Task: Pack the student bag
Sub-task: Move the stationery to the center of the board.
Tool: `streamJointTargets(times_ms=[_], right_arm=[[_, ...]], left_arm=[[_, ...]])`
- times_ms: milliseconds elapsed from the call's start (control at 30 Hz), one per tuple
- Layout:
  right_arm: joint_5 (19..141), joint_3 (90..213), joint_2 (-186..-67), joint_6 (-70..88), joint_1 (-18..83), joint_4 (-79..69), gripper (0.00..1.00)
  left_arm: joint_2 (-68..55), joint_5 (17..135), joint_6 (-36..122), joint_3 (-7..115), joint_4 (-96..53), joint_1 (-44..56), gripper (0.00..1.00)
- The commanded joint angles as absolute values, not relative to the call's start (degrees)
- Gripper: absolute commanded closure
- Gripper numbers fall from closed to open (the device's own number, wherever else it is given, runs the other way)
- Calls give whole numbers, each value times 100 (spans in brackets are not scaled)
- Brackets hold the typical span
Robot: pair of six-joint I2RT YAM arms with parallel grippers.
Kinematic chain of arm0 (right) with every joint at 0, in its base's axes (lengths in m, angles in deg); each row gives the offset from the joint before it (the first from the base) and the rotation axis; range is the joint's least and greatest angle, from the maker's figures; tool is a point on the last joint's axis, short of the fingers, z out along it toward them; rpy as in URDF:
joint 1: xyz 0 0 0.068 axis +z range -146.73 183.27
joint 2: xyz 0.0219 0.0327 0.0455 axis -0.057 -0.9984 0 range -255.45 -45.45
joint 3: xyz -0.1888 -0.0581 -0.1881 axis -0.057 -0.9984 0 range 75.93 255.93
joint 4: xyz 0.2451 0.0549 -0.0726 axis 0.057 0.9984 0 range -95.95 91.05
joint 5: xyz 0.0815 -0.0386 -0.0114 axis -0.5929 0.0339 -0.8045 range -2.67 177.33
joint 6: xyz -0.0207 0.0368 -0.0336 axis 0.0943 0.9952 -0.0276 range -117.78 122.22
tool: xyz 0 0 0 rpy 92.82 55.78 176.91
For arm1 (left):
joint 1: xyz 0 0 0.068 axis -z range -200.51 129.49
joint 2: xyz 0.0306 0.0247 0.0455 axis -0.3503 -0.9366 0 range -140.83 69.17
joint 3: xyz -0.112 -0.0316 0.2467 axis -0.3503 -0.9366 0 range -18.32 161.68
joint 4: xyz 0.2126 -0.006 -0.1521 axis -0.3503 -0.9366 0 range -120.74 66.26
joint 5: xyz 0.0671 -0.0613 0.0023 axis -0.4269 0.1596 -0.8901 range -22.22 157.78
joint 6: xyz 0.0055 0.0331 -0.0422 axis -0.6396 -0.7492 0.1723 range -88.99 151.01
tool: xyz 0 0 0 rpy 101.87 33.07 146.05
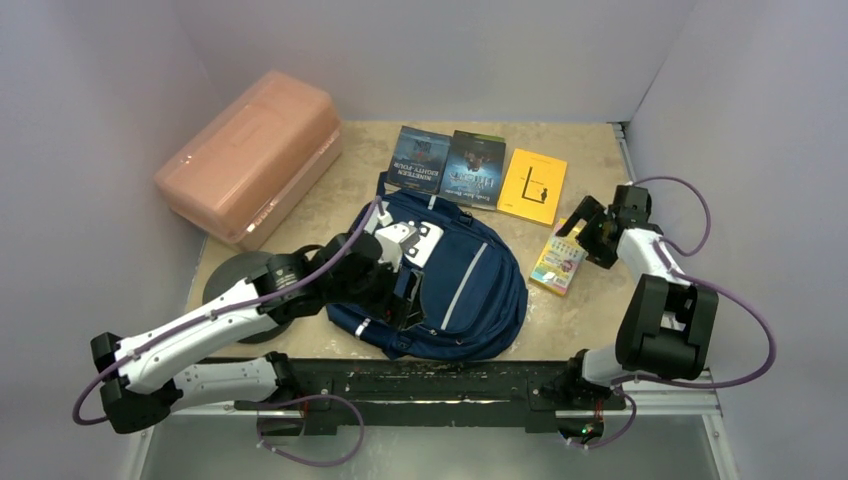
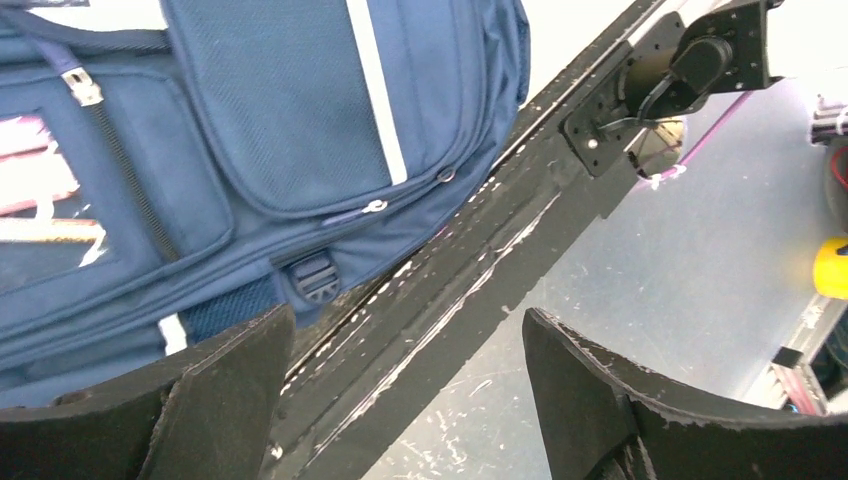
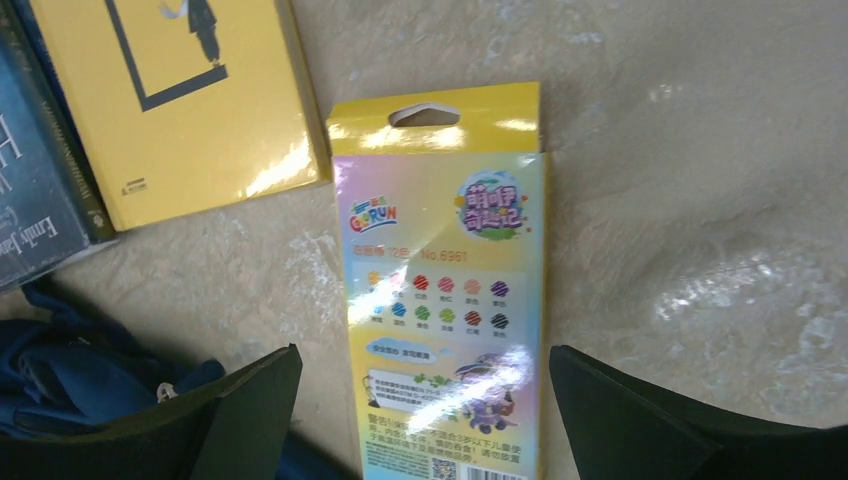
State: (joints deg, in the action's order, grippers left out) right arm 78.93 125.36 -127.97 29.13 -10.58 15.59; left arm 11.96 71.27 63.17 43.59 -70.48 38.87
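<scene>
Count: one navy blue fabric student bag (image 1: 460, 290) with grey stripes, lying flat with its front pockets up at the middle of the beige tabletop (image 1: 350, 190), its lower end close to the black mounting rail (image 1: 420, 380) at the near edge. One salmon-pink plastic box (image 1: 250, 155) sits at far left, well apart from the bag. Three books lie in a row just beyond the bag: two dark blue paperbacks (image 1: 420, 160) (image 1: 474, 168) and one yellow paperback (image 1: 532, 186). One colourful flat pack of pens (image 3: 440, 270) with a yellow hang tab lies right of the bag, near the yellow book. One dark grey round disc (image 1: 228, 285) is partly covered by the left arm. The left arm stretches low from its base across to the bag's left side. The left gripper (image 2: 408, 400) hangs over the bag's near corner and the rail, jaws wide, holding nothing. The right arm is folded, elbow high, forearm reaching forward. The right gripper (image 3: 425, 420) points down over the pack, fingers (image 3: 250, 410) spread wide above its far end, nothing gripped.
</scene>
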Motion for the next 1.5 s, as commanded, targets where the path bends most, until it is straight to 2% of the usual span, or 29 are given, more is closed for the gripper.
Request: streamJointTargets(times_ms=[0,200,300,433,500,600,733,900,1033,1233,1467], right_arm=[[8136,12587,-12782,2940,-1351,1595,1],[8005,12180,-12712,3073,-1356,1198,4],[8161,11929,-12630,3389,-1343,1129,12],[8222,11760,-12607,3298,-1339,1000,10],[7849,11781,-12692,3187,-1343,974,10],[6936,11759,-12660,3232,-1337,817,12],[6500,11887,-12377,3161,-1341,938,14],[7842,12206,-12414,3256,-1592,1153,13],[7704,12302,-12468,3445,-1919,568,11],[7368,12713,-13180,3352,-2152,-42,12],[6091,12620,-14107,3305,-2302,-1237,23]], left_arm=[[556,7885,6480,4941,-6468,3778,16],[-1137,8151,6474,6287,-6082,3763,16],[-2184,7787,6426,7262,-6026,3825,16],[-3724,6902,6246,8976,-6441,4031,16],[-4354,6333,6028,9818,-6546,4188,16],[-5066,6026,5838,10461,-6565,4238,16],[-5320,6096,5586,10237,-5964,4199,12],[-5661,6244,5646,10318,-5889,4190,10],[-5624,6558,5903,10205,-6070,4190,10],[-4890,7155,5833,9652,-6451,4181,10],[-3424,7915,5808,8476,-6520,4187,10]])
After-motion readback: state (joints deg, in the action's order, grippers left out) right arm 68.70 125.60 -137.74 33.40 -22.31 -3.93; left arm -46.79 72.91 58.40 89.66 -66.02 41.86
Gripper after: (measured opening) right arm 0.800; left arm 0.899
